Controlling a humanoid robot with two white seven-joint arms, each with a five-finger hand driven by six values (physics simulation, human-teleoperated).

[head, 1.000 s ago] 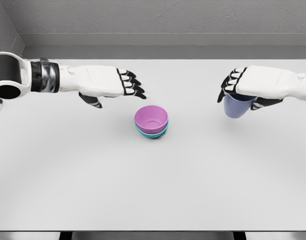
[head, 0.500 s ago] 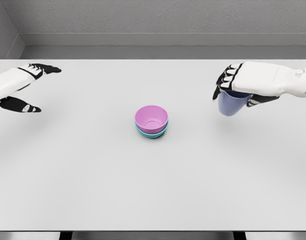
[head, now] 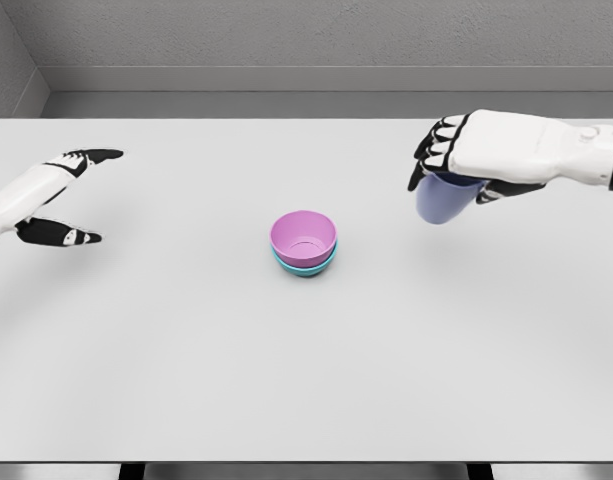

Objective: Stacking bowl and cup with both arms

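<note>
Right hand (head: 456,160) over bench (head: 306,380), upper right, fingers curled down around rim of blue-violet cup (head: 441,200); cup hangs below palm, clear of bench surface, tilted slightly. Pink bowl (head: 304,235) at bench centre, nested in teal bowl (head: 304,267), only teal rim and lower edge showing. Cup well apart from bowls, to their upper right. Left hand (head: 46,195) at far left edge, fingers spread, thumb apart, holding nothing.

Two bowls, a pink bowl (head: 304,235) nested in a teal bowl (head: 304,267); one blue cup (head: 441,200); two hands.
</note>
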